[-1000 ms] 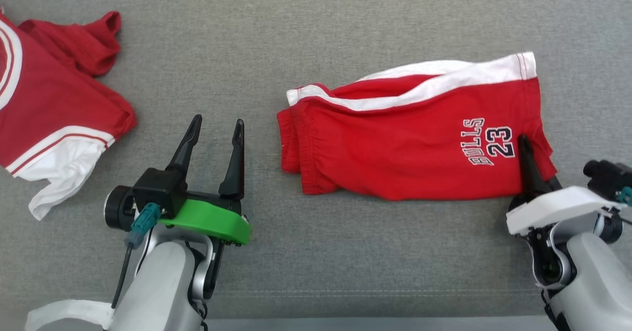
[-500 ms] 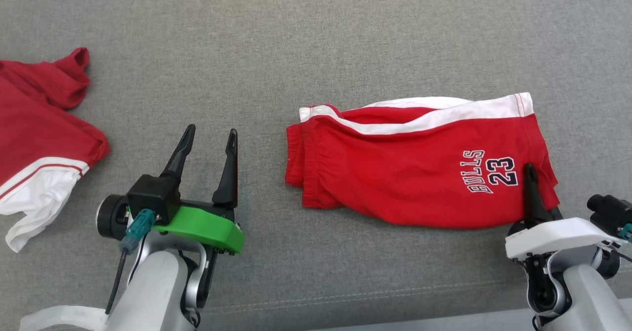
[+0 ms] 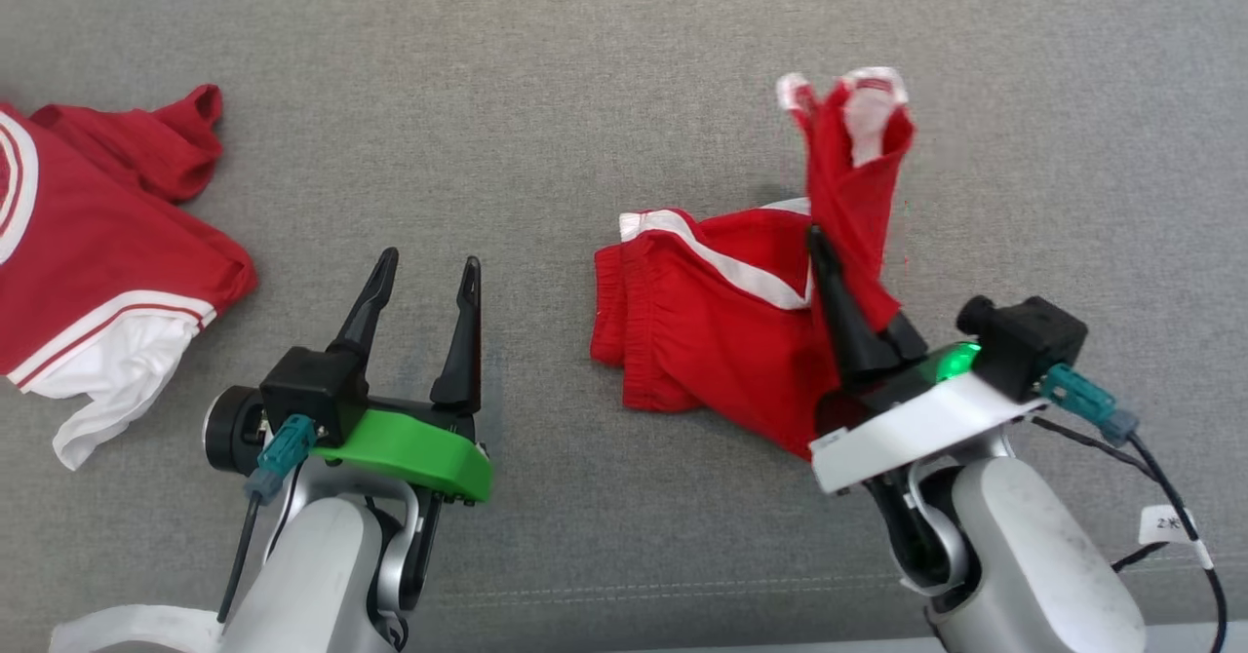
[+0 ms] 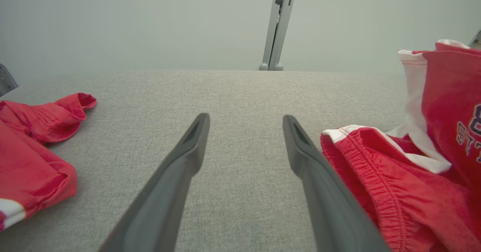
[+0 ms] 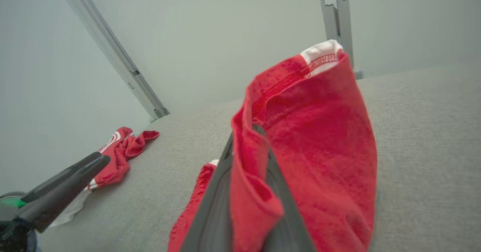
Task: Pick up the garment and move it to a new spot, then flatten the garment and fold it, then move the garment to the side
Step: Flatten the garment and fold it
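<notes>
Shorts (image 3: 702, 341) right of jersey (image 3: 97, 244) (well apart)

I see a wide grey fabric-covered surface (image 3: 624, 68), plain and woven, with a stitched seam (image 3: 624, 590) running along its near edge. On the left of it a crumpled red-and-white jersey (image 3: 107, 244) lies against the cloth. Right of the middle are the red shorts (image 3: 702, 341). Their elastic waistband end rests on the surface, while the leg end stands raised off it. The two garments lie well apart.

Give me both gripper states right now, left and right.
Left gripper: open, empty, above the grey surface.
Right gripper: shut on the red shorts, one end raised.
</notes>
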### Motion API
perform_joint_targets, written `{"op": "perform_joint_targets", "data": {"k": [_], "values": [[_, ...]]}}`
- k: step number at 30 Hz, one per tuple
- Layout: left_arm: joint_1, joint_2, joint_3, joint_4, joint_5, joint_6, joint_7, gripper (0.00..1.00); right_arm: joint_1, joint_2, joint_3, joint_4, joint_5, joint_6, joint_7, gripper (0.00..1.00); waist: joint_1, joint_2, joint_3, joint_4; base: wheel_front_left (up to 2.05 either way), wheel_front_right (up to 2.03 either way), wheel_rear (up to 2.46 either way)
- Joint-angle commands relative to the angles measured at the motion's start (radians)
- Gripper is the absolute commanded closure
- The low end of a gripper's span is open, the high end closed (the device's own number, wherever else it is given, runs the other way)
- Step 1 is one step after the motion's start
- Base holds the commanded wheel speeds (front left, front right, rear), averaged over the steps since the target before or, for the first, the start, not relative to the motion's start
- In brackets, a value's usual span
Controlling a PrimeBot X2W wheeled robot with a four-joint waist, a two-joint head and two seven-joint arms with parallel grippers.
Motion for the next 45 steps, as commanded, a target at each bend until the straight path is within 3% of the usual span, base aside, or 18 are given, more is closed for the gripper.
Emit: {"op": "perform_joint_targets", "data": {"k": [1, 12, 14, 15, 21, 26, 35, 45], "values": [[-0.001, -0.003, 0.001, 0.003, -0.005, 0.002, -0.005, 0.00, -0.010, 0.004, 0.025, -0.015, 0.001, 0.000, 0.010, 1.00, 0.0000, 0.0000, 0.002, 0.017, 0.00, 0.00, 0.00], [-0.023, -0.020, -0.008, 0.025, -0.016, -0.005, -0.023, 0.00, -0.065, 0.024, 0.214, 0.109, 0.019, 0.000, 0.061, 1.00, 0.0000, 0.0000, 0.024, 0.080, 0.00, 0.00, 0.00], [-0.025, -0.022, -0.006, 0.028, -0.019, -0.004, -0.026, 0.00, -0.075, 0.024, 0.234, 0.139, 0.020, 0.000, 0.065, 0.45, 0.0000, 0.0000, 0.028, 0.083, 0.00, 0.00, 0.00], [-0.026, -0.023, -0.006, 0.030, -0.020, -0.004, -0.028, 0.00, -0.082, 0.024, 0.249, 0.150, 0.029, 0.000, 0.065, 0.00, 0.0000, 0.0000, 0.029, 0.085, 0.00, 0.00, 0.00], [-0.025, -0.027, -0.002, 0.041, -0.027, -0.002, -0.035, 0.00, -0.100, 0.007, 0.333, 0.180, 0.020, 0.000, 0.057, 0.00, 0.0000, 0.0000, 0.026, 0.083, 0.00, 0.00, 0.00], [-0.017, -0.019, 0.004, 0.045, -0.027, 0.003, -0.039, 0.00, -0.080, -0.041, 0.378, 0.135, -0.037, 0.000, 0.022, 0.00, 0.0000, 0.0000, 0.008, 0.074, 0.00, 0.00, 0.00], [0.021, 0.023, 0.028, 0.020, -0.017, 0.034, -0.040, 0.00, 0.021, -0.055, 0.175, -0.014, -0.068, 0.000, -0.022, 0.00, 0.0000, 0.0000, -0.036, 0.033, 0.00, 0.00, 0.00], [0.063, 0.062, 0.030, -0.032, 0.004, 0.067, -0.023, 0.00, 0.103, -0.035, -0.096, -0.019, -0.135, 0.000, -0.024, 0.00, 0.0000, 0.0000, -0.074, 0.009, 0.00, 0.00, 0.00]]}}
